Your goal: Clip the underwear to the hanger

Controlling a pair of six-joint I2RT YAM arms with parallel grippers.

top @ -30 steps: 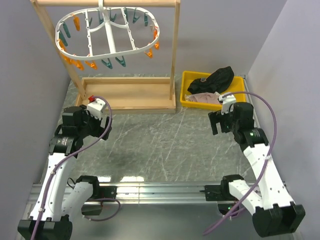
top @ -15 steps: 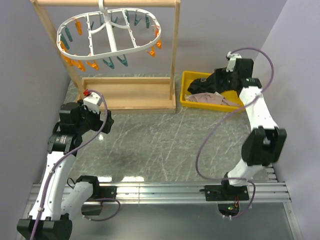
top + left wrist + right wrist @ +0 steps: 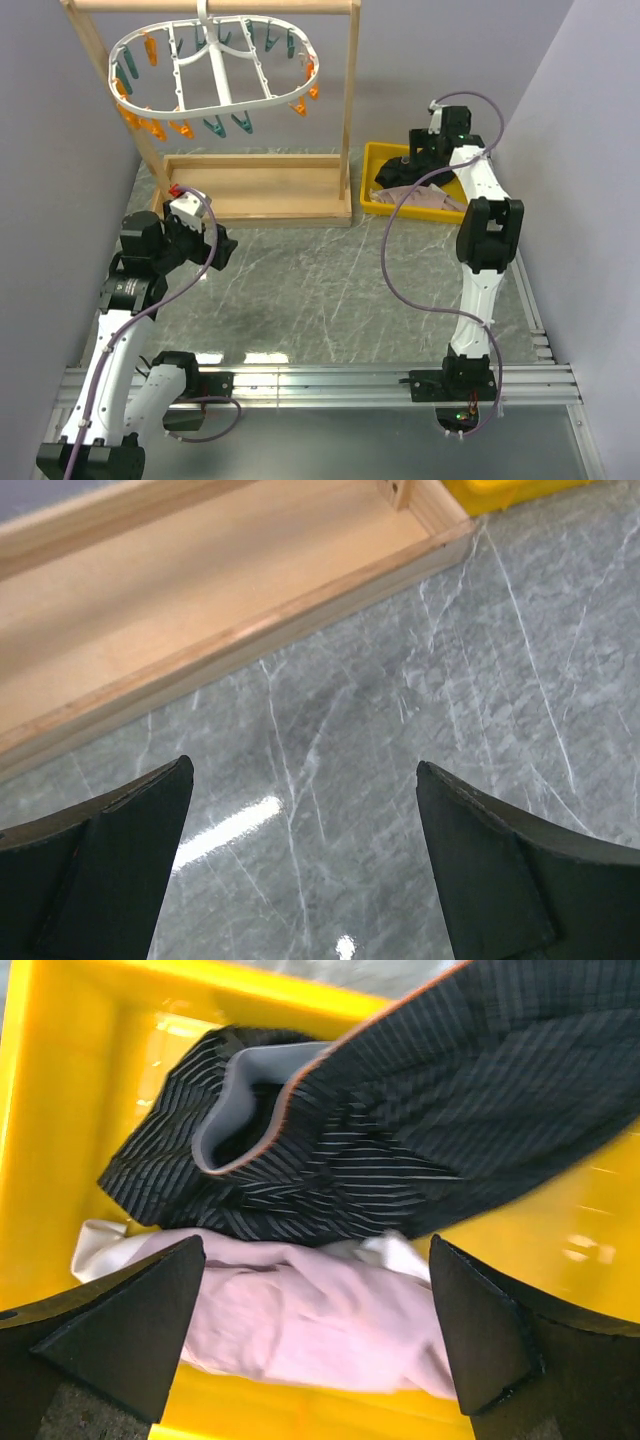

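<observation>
At the near edge both arm bases sit on a metal rail [image 3: 330,382]. The left gripper [image 3: 302,780] hangs over the near-left part of the grey marbled table [image 3: 330,290], its two dark fingers spread wide with nothing between them but bare table. Just beyond it lies the flat base of the wooden frame [image 3: 349,100], a shallow box of pale wood.

The right arm is stretched far out, its wrist over the yellow tray [image 3: 60,1110] at the far right of the table. The right gripper [image 3: 316,1260] points down into the tray with its fingers wide apart, holding nothing. In its wrist view the gap between them frames two garments. The underwear [image 3: 330,1140] lies bunched in the tray, black with fine stripes, its grey-lined waistband gaping open and edged with a thin orange line. The pinkish cloth [image 3: 300,1320] lies crumpled against it on the nearer side, touching it. Whether the fingertips touch either cloth cannot be told.

Far left, the hanger [image 3: 222,85] hangs by its centre stem from the top bar of the wooden frame, tilted a little. Orange pegs [image 3: 152,128] and teal pegs [image 3: 240,122] dangle round its white oval rim, none holding any cloth, well apart from the tray
</observation>
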